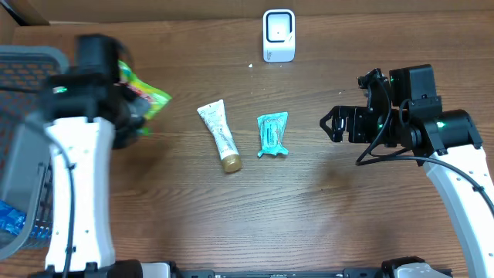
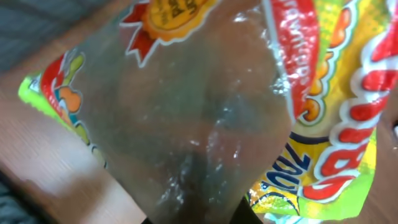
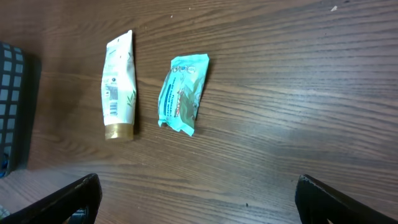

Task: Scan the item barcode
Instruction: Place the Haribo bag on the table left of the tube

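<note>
While the grey basket (image 1: pixel 23 58) sits along the left edge of the worktop (image 1: pixel 193 224), with something blue showing in its near end, the left hand (image 1: pixel 135 116) is just to the right of it, closed on a snack bag (image 1: pixel 148 94). The bag is green and yellow with red lettering and a clear panel. It fills the left wrist view so fully that the fingers themselves are hidden there, and the bag is held up clear of the wood.

Further right, near the middle of the worktop, a white tube (image 1: pixel 220 137) lies flat with its gold cap toward the near edge, and the right wrist view shows a barcode on its upper face. Just beside it, but not touching, lies a teal packet (image 1: pixel 272 135), also flat, its long side running from the far edge toward the near one.

Beyond these two, close to the far edge, the white scanner (image 1: pixel 279 35) stands upright, well apart from the bag.

Toward the right edge the right hand (image 1: pixel 329 123) hovers with its fingers spread wide and nothing between them, pointing toward the packet.
</note>
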{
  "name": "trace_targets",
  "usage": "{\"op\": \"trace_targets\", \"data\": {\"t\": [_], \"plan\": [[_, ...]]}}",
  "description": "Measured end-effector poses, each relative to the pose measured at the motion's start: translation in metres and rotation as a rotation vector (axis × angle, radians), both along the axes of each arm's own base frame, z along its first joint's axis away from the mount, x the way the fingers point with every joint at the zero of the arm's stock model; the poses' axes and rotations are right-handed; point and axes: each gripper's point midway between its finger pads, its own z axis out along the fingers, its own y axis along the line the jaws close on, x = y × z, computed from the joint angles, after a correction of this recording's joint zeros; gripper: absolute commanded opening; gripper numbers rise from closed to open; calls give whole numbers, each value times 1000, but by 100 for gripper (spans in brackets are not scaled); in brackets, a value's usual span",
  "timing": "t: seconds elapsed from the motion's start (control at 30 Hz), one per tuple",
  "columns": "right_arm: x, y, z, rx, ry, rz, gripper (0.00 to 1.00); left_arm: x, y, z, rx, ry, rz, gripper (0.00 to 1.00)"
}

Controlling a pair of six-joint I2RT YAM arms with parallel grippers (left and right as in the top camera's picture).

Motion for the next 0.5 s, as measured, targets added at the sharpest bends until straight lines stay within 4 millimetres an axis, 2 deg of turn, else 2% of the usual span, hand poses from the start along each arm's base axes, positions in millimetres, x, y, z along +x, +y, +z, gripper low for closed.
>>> {"op": "trace_targets", "data": {"t": [0.07,0.17,0.23,0.33,0.4,0.43,0.5], "plan": [[-1,0,0,0,5,-1,100,7,-29,-42,-5,20,-29,4],[-1,0,-1,-1,6,1,100,11,-52,-80,-20,13,-28,4],[-1,0,-1,-1,6,0,100,8,-56,-103,-25,21,1,4],[-2,0,-1,0,9,0,100,-2,-47,-145,1,26,85,4],[-1,0,-1,0,7,0,100,-13,-40,-165,29,44,122,4],[-1,0,-1,0,9,0,100,-19,-37,-175,39,51,135,7],[-1,0,-1,0,8,0,100,-23,-34,-190,51,41,151,40]]}}
